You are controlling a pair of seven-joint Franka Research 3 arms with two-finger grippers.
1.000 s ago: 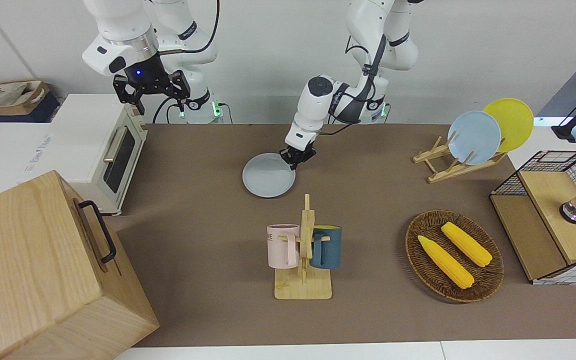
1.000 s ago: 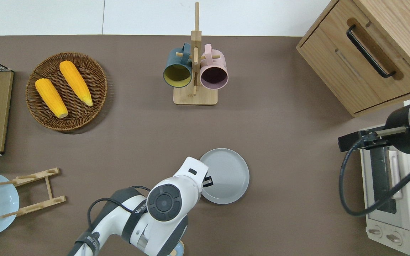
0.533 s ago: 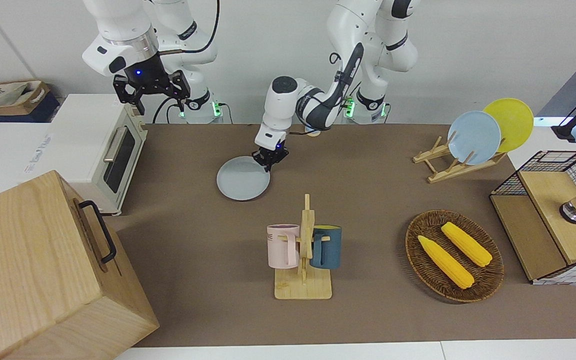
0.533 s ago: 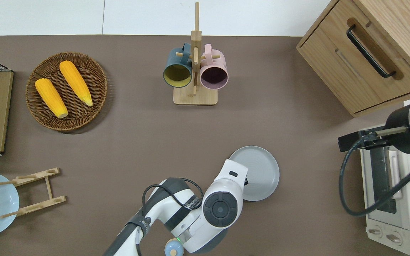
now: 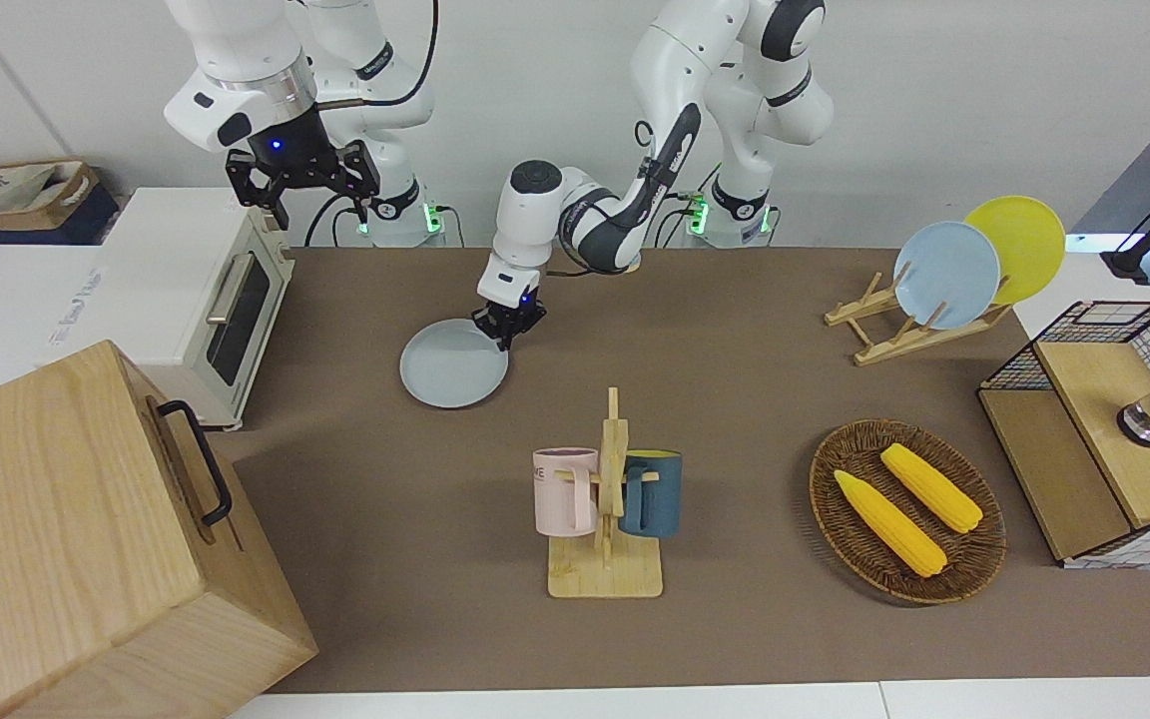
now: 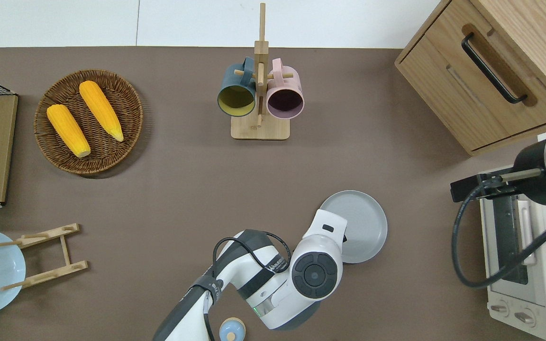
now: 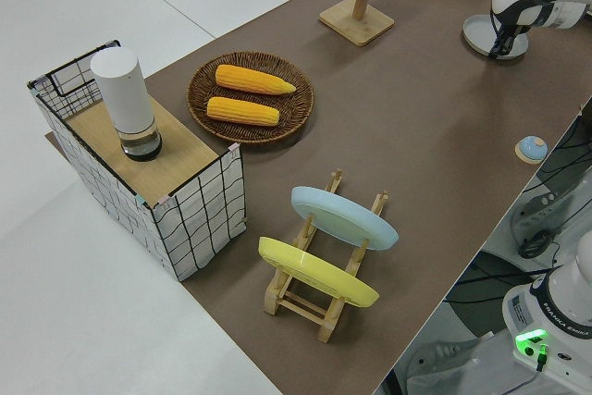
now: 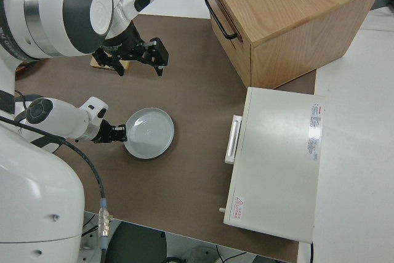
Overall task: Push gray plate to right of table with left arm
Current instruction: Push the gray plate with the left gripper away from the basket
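The gray plate [image 5: 453, 363] lies flat on the brown table [image 5: 735, 399], between the mug rack and the robots, toward the right arm's end. It also shows in the overhead view [image 6: 362, 221] and the right side view [image 8: 151, 131]. My left gripper [image 5: 507, 325] is low at the plate's rim, on the edge toward the left arm's end, touching it. It looks shut and holds nothing. In the overhead view the left wrist [image 6: 323, 251] covers it. The right arm, with a blue light above its gripper [image 5: 301, 183], is parked with the gripper open.
A white toaster oven [image 5: 206, 290] and a wooden cabinet [image 5: 86, 539] stand at the right arm's end. A mug rack [image 5: 607, 499] stands mid-table. A basket of corn [image 5: 904, 509], a plate rack [image 5: 909, 325] and a wire basket [image 5: 1104, 429] are at the left arm's end.
The left gripper has slid the gray plate across the table toward the right arm's end, closer to the toaster oven. The right arm has not moved.
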